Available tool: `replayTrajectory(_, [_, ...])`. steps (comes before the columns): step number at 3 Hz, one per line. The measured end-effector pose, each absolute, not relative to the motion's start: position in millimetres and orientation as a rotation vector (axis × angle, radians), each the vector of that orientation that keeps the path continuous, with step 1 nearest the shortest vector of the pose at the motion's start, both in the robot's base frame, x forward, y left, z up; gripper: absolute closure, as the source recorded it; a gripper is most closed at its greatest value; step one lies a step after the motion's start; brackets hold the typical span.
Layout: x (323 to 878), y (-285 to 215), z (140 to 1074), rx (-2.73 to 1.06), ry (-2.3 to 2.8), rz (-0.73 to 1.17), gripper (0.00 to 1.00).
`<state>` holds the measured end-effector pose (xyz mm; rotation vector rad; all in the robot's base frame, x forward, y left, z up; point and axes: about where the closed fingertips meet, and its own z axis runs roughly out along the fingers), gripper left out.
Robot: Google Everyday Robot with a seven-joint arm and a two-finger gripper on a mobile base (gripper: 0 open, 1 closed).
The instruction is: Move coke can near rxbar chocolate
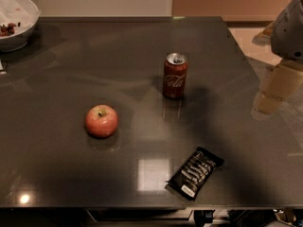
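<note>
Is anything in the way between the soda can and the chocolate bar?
Nothing visible. Only bare table lies between the can and the bar. The apple sits off to the left. The pincer hangs over the table's right edge, with nothing between it and the can.

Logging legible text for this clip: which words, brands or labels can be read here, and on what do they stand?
"Cola": white script, the readable part of the logo on the coke can.
Rows of white text and a small white label on the rxbar chocolate: too small to read.
Apple: no text.
Tool, at the right edge of the view beside the table: no markings readable.
</note>
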<state>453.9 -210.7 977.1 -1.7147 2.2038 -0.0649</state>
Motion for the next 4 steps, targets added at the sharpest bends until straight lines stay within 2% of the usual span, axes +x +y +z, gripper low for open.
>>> replayTrajectory(3, [530, -168, 975, -1.605, 2.068, 0.113, 0.00])
replayTrajectory(4, [560, -140, 962, -1.579, 2.030, 0.205, 0.00])
